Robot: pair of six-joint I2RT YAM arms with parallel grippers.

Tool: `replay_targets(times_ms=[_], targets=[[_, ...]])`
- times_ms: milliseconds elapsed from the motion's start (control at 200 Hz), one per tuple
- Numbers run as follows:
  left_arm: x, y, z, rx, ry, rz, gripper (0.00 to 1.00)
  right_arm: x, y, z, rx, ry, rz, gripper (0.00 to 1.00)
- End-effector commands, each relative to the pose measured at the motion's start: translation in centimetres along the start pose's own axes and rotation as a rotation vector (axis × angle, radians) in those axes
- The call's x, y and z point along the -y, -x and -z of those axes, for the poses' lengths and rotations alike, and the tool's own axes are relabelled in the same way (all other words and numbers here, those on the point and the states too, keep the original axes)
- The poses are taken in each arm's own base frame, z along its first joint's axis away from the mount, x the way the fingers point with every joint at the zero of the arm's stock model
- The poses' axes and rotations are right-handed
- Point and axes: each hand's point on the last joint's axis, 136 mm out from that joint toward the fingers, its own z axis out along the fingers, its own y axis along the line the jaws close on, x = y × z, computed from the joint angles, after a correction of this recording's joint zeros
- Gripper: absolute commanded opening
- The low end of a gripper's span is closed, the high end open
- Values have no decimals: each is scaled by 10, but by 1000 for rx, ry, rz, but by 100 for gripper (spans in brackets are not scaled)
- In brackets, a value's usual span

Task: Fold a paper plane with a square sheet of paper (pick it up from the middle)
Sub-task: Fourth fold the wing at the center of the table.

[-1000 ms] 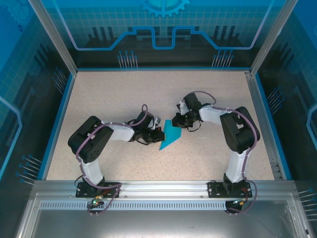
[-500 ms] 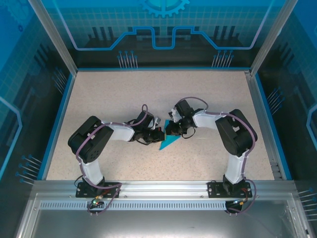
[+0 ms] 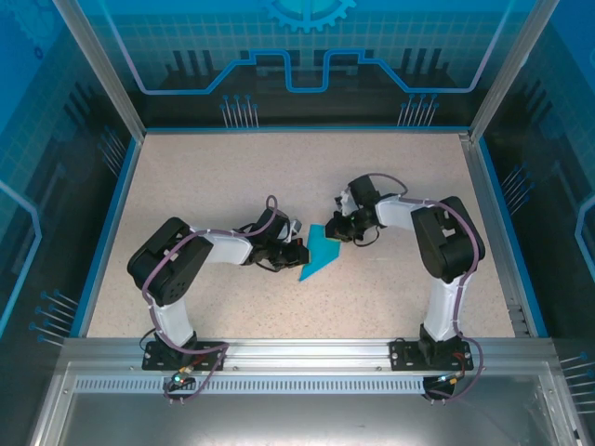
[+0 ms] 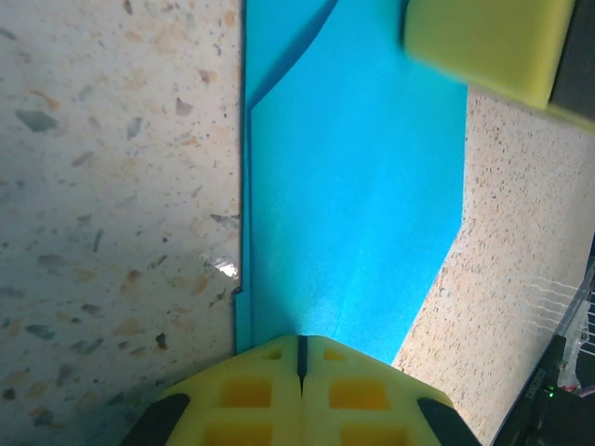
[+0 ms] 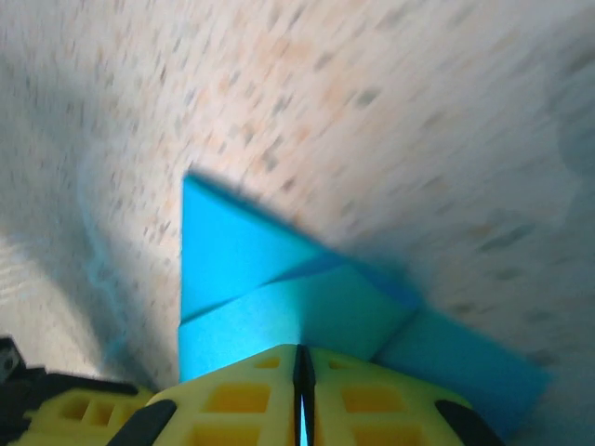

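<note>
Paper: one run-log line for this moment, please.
paper: partly folded, on table; left gripper: shut at its edge; right gripper: slightly open at its edge

Crowded middle, open margins
The black-and-white left arm (image 3: 181,260) and right arm (image 3: 446,243) meet over the folded teal-blue paper (image 3: 321,253) mid-frame; speckled beige tabletop (image 3: 214,177) lies free upper left, upper right, lower centre.

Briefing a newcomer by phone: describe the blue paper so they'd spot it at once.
On the speckled beige table, find the middle, where the left arm and right arm meet. The paper lies between them, partly folded to a point. Unlike the dark arms, it is teal.
</note>
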Motion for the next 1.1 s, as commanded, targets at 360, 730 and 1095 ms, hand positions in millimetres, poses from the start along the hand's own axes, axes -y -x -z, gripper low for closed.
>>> replay_targets(times_ms=[360, 730, 1095], targets=[[-66, -46, -3, -137, 237, 98, 0, 17, 70, 54, 211, -139, -48, 12], [-59, -41, -2, -120, 221, 96, 0, -51, -32, 20, 64, 68, -16, 12], [-53, -38, 0, -106, 207, 88, 0, -51, -56, -15, -37, 62, -15, 11]])
